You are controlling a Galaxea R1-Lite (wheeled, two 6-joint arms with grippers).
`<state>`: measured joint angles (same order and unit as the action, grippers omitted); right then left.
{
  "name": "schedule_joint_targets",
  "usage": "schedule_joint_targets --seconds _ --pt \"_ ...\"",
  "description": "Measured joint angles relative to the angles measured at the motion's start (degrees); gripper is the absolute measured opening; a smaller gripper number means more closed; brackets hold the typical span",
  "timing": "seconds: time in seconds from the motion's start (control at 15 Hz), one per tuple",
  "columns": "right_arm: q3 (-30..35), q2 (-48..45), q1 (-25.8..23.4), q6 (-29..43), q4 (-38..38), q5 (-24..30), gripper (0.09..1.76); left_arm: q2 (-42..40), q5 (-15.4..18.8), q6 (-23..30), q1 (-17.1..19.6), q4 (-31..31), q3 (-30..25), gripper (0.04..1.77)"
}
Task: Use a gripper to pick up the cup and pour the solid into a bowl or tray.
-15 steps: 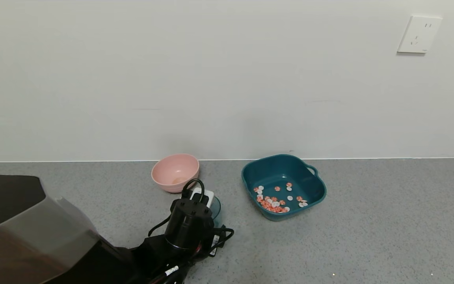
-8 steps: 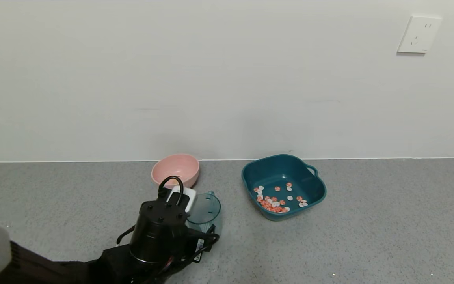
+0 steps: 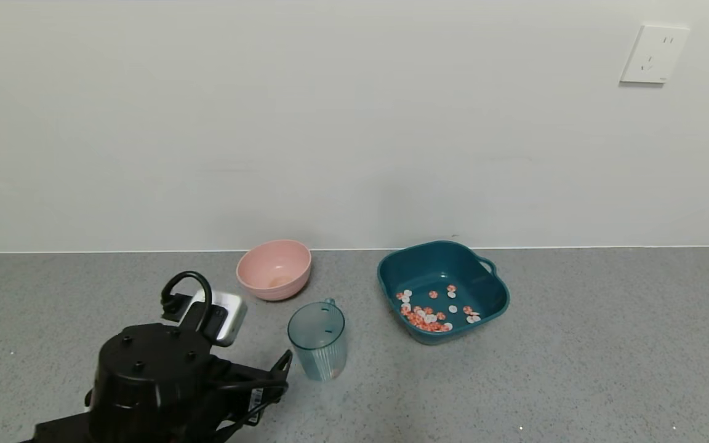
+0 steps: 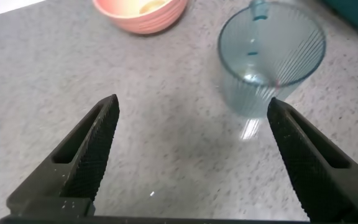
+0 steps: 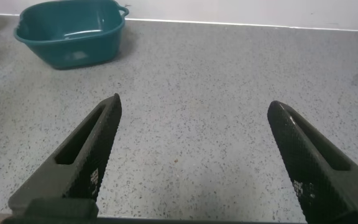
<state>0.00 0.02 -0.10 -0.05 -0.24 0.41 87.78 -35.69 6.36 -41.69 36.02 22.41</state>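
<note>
Left end effector (image 4: pixel 188 158): hanging low over the bench (image 3: pixel 576 344), fingers spread wide, holding nothing.
Cup (image 3: pixel 317 341): standing upright, apart from it, beside the pink bowl (image 3: pixel 274 269).
Pieces (image 3: pixel 431 311): lying in the basin (image 3: pixel 442 289).
Right end effector (image 5: pixel 191 158): hovering with fingers spread wide.

I can read no text, brand or number anywhere from here. The small label on my left arm's cable (image 3: pixel 256 397) is too small to make out.
</note>
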Motion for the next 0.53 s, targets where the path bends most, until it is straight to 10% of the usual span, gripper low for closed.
schedule_joint_targets --seconds 0.53 --pt "0.0 0.0 0.0 0.0 0.0 0.0 1.71 -18.5 -6.2 0.4 -2.7 -15.5 -2.4 1.71"
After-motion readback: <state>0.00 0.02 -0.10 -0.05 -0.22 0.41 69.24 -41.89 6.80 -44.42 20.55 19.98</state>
